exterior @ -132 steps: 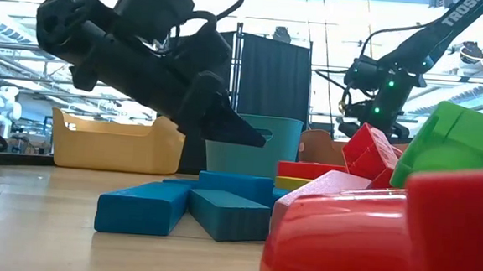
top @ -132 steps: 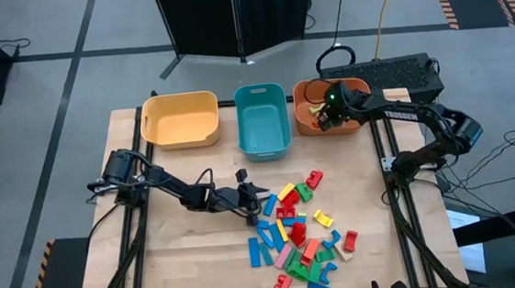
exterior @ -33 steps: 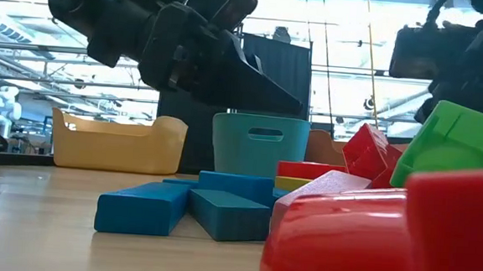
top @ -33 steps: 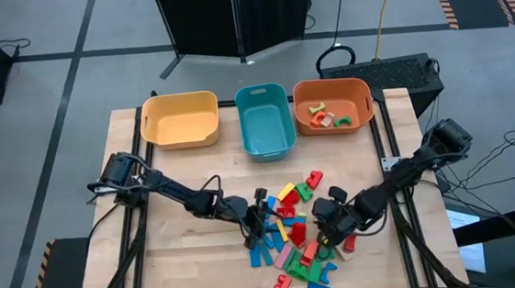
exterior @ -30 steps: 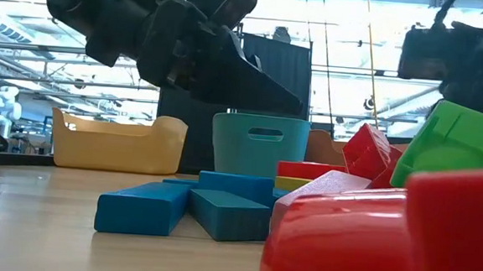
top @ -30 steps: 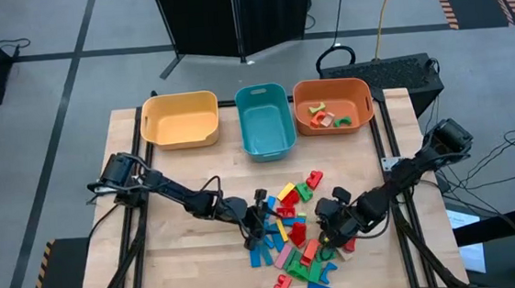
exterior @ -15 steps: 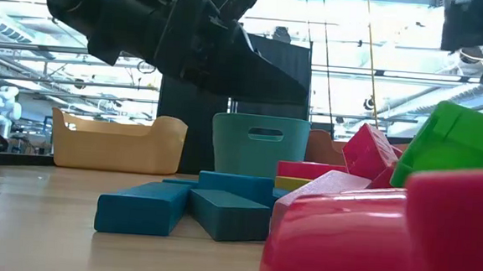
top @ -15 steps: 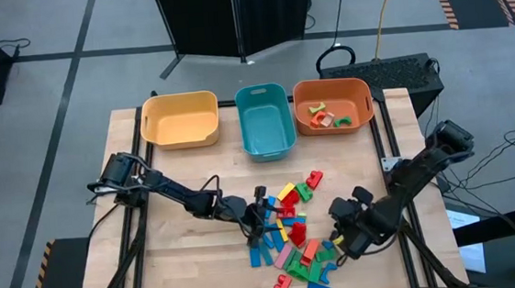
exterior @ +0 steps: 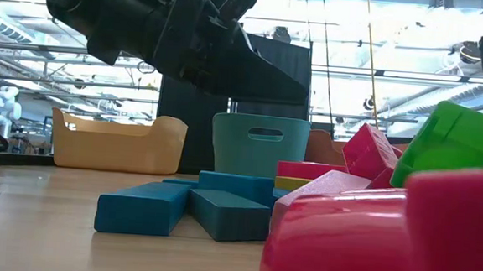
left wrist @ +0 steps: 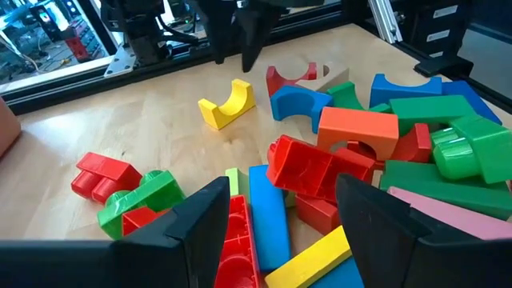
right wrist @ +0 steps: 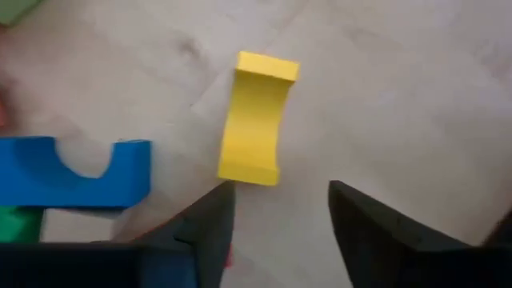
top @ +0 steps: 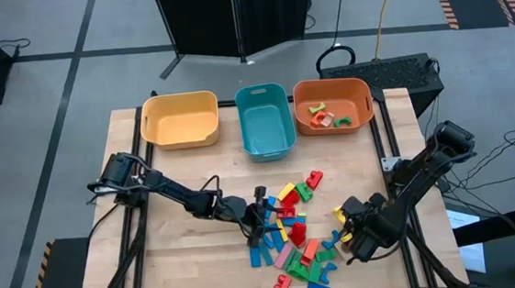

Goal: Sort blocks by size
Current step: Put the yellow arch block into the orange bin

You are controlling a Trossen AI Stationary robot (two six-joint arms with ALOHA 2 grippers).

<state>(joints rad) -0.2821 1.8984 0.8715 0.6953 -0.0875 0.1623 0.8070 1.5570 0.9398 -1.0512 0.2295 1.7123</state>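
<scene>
1. Left hand (top: 262,219): low over the left edge of the block pile (top: 294,233), fingers (left wrist: 190,220) spread apart with nothing between them; a red brick (left wrist: 314,166) and a blue bar (left wrist: 266,216) lie just ahead of the tips.
2. Right hand (top: 354,238): at the pile's right edge, fingers (right wrist: 210,220) parted and empty, poised over a yellow arched block (right wrist: 258,118) lying on the desk (top: 179,260); a blue arched block (right wrist: 72,170) lies just beside the yellow one.
3. Blocks: most heaped in the pile on the desk, nearer the front edge than the bins; mixed blue, red, green, yellow, orange and pink.
4. Orange bin (top: 360,106): behind the pile, to its right; a few small blocks (top: 324,116) inside.
5. Teal bin (top: 260,98): directly behind the pile.
6. Yellow bin (top: 179,102): behind the pile, to its left.
</scene>
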